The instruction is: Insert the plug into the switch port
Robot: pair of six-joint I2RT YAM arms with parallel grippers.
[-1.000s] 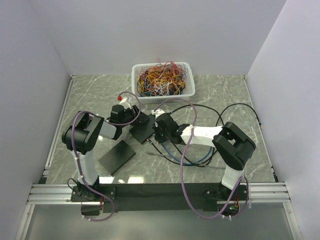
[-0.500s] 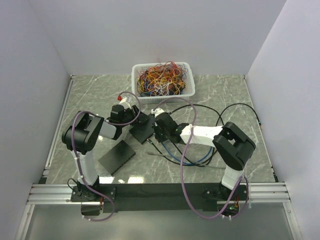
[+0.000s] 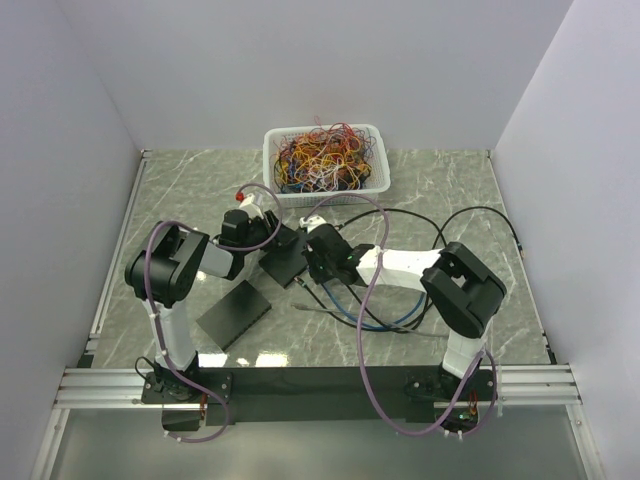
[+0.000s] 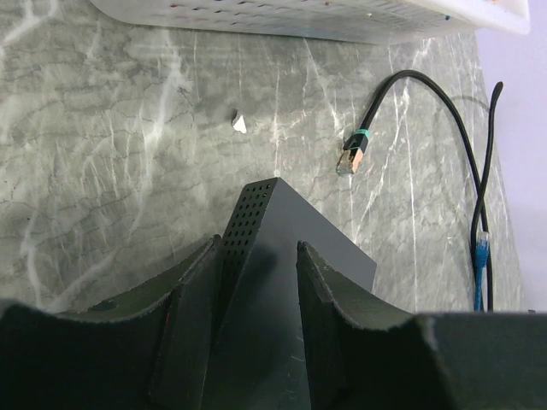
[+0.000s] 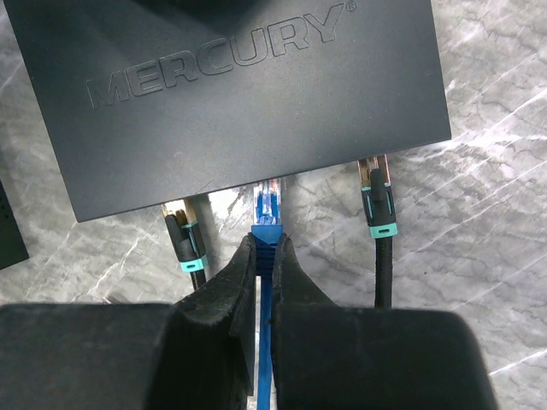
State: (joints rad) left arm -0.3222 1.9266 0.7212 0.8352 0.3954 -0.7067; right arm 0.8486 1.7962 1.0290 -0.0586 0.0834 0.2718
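Right wrist view: the right gripper (image 5: pixel 265 248) is pinched together on the blue cable (image 5: pixel 262 359) just behind its plug (image 5: pixel 268 203). The plug's clear head points straight at the near edge of the switch (image 5: pixel 231 94), with its tip at the port mouth, in the middle of the frame. Much of the clear body shows outside the casing. I judge it lined up and perhaps started but not seated, so the final push is left to do.

Two black-cabled plugs flank it along the same edge. The left neighbour (image 5: pixel 185 237) is near the fingers, and the right neighbour (image 5: pixel 377 205) is further off. The lane is narrow sideways and open straight ahead.

In the left wrist view, the left gripper (image 4: pixel 258 248) is clamped on the switch's far end, bracing it. A loose plug (image 4: pixel 350 158) lies apart at upper right. From above, the basket (image 3: pixel 372 180) sits well beyond the switch, and a flat black box (image 3: pixel 234 313) lies at lower left.
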